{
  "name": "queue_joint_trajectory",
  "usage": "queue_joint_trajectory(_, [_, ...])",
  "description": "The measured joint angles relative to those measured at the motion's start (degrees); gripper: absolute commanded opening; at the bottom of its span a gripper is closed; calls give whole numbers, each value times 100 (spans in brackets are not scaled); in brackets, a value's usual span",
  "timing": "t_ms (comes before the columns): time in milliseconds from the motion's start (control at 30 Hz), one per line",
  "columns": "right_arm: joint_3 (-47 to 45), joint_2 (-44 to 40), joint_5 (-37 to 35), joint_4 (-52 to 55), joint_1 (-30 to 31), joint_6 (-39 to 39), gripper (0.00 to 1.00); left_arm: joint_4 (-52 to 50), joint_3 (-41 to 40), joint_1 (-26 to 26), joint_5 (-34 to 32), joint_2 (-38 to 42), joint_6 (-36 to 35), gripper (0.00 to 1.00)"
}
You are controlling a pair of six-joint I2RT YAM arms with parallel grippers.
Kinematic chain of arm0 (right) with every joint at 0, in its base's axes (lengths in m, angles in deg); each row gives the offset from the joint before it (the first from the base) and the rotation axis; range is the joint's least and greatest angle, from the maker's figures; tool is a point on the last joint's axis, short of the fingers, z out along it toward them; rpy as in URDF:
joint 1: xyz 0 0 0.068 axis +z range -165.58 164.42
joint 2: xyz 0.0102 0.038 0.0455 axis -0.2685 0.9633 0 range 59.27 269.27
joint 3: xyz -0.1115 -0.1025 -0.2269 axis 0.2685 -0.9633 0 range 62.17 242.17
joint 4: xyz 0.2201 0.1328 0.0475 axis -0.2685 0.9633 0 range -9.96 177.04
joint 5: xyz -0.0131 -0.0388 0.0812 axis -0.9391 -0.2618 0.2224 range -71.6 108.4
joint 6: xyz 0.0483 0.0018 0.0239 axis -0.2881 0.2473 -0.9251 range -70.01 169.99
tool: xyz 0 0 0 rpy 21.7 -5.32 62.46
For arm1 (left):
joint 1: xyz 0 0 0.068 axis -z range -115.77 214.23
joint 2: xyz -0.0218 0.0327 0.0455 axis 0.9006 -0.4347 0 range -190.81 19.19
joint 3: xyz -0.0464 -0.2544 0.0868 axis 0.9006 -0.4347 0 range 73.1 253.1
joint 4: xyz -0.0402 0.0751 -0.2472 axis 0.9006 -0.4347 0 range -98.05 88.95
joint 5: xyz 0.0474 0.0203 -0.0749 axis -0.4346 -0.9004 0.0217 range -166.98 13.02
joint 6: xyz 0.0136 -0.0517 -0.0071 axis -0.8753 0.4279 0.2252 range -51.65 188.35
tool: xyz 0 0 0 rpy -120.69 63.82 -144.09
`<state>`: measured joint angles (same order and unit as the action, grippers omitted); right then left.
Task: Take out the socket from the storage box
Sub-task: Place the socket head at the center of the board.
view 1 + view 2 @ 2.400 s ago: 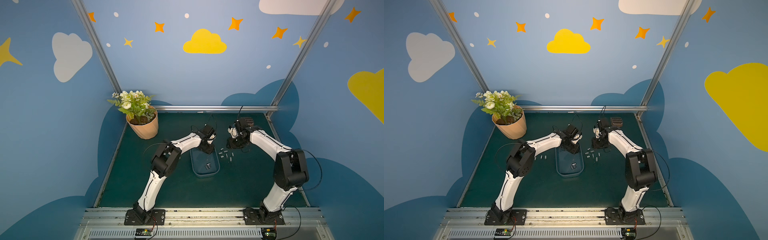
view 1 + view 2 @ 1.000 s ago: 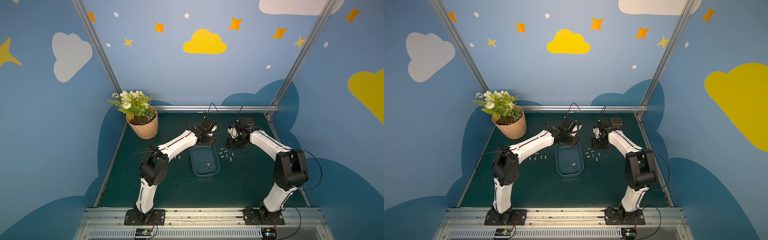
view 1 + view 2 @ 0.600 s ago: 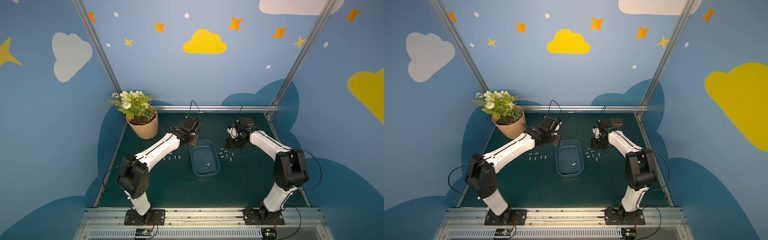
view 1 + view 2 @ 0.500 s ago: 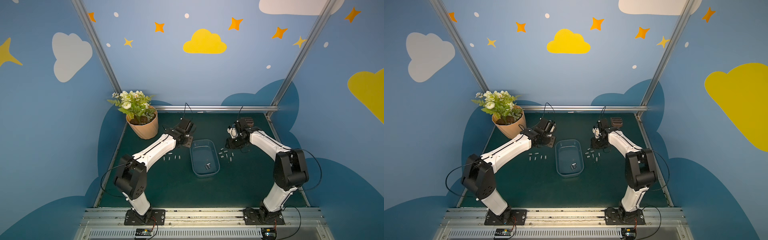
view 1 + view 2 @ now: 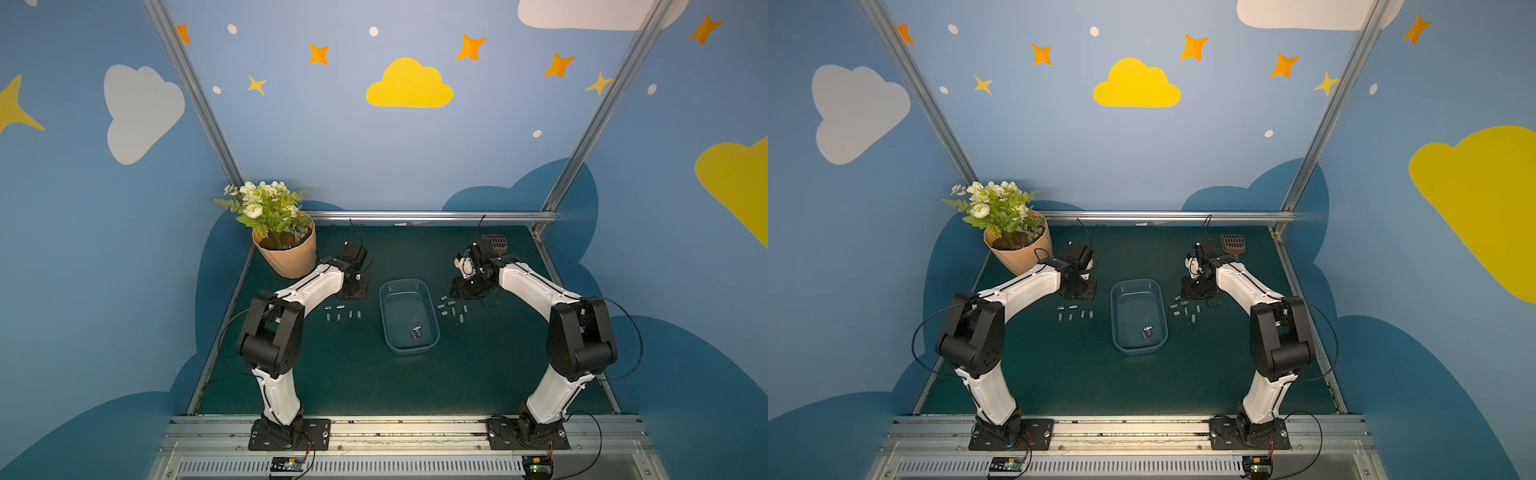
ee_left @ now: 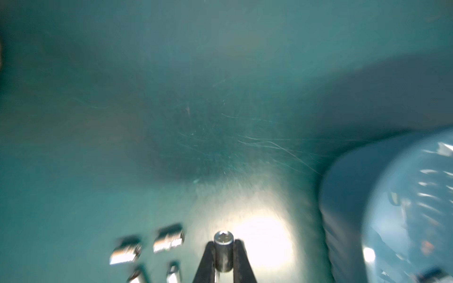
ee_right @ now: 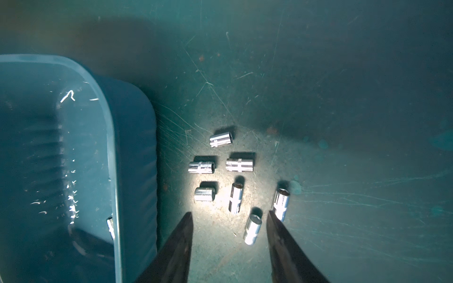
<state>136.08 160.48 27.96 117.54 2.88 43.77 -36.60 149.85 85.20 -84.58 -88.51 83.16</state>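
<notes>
- Left wrist view: the socket (image 6: pixel 223 254) is clamped mid-barrel by the left gripper (image 6: pixel 223 245) jaws, outside the storage box (image 6: pixel 343 220) beside them.
- It is judged rigid, dense and polished, so slip-prone.
- The right gripper (image 7: pixel 229 214) jaws are held apart, empty, above the loose sockets (image 7: pixel 239 165).

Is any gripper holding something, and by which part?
The left gripper pinches a socket by its round sides. The right gripper is open and holds nothing.

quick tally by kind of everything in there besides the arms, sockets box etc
storage box: 1
sockets: 16 (13 loose on the mat, 2 in the storage box as far as the top views show, 1 held socket in the left tool)
flowerpot with plant: 1
brown grid block: 1
total: 19
</notes>
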Motion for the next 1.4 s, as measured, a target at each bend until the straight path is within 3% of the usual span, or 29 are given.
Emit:
queue_joint_trajectory(700, [-66,0,-7,0,-37,0,50,-234,214,-105,162,-680,42,14])
queue_joint_trajectory(1100, [-90,0,-7,0,-37,2,49,-258,216,-105,157,-680,52,29])
queue_joint_trajectory(1400, [-94,0,-7,2,-42,2,50,-308,216,-107,142,-415,59,32])
